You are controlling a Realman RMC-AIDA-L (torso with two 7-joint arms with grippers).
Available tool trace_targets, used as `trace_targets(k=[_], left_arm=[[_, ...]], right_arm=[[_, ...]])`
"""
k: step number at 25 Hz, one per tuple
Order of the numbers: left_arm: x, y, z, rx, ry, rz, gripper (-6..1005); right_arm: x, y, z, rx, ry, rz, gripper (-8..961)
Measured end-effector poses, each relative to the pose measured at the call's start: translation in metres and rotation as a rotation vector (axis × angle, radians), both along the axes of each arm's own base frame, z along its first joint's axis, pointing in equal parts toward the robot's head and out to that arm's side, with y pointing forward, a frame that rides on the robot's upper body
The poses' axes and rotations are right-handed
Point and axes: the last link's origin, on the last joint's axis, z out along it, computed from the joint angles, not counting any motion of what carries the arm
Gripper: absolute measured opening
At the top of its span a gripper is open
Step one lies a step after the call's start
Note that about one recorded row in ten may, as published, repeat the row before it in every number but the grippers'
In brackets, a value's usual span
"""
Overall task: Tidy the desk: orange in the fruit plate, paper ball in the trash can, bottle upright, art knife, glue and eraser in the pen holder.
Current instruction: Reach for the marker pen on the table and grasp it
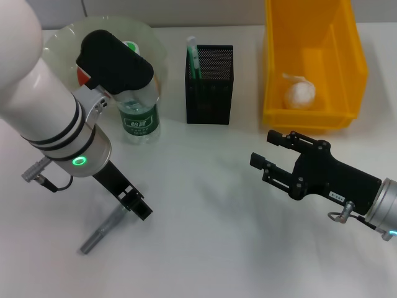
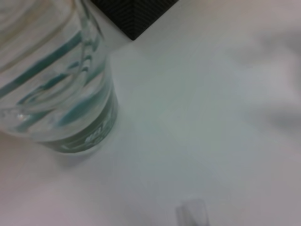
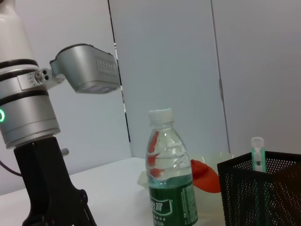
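Head view: left gripper (image 1: 138, 205) low over white desk (image 1: 205, 248) near front-left corner, fingertips touching upper end of grey metal art knife (image 1: 102, 231) lying flat; jaws open. Clear plastic water bottle with green label (image 1: 139, 115) upright beside black mesh pen holder (image 1: 209, 85) near back edge, green-white glue stick (image 1: 192, 57) inside. White paper ball (image 1: 299, 95) in yellow plastic bin (image 1: 313, 118), back-right corner. Right gripper (image 1: 268, 152) hovering near right edge, jaws spread, empty
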Motion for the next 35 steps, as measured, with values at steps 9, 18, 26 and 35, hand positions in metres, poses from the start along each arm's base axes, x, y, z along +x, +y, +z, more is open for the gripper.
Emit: trace_targets(k=[9, 18, 26, 35], left_arm=[[0.0004, -0.002, -0.0032, -0.027, 0.033, -0.014, 797], [-0.0034, -0.0011, -0.0056, -0.03, 0.04, -0.004, 797], [-0.0033, -0.0009, -0.0073, -0.031, 0.041, -0.012, 723], [-0.0056, -0.0011, -0.009, -0.041, 0.051, -0.005, 550]], right_arm=[[0.0006, -0.0013, -0.001, -0.006, 0.003, -0.007, 594], [0.0008, -0.0025, -0.0022, -0.011, 0.007, -0.011, 594], [0.0004, -0.0029, -0.0026, -0.013, 0.009, -0.011, 594], [0.0, -0.0035, -0.0026, -0.014, 0.013, -0.009, 595]])
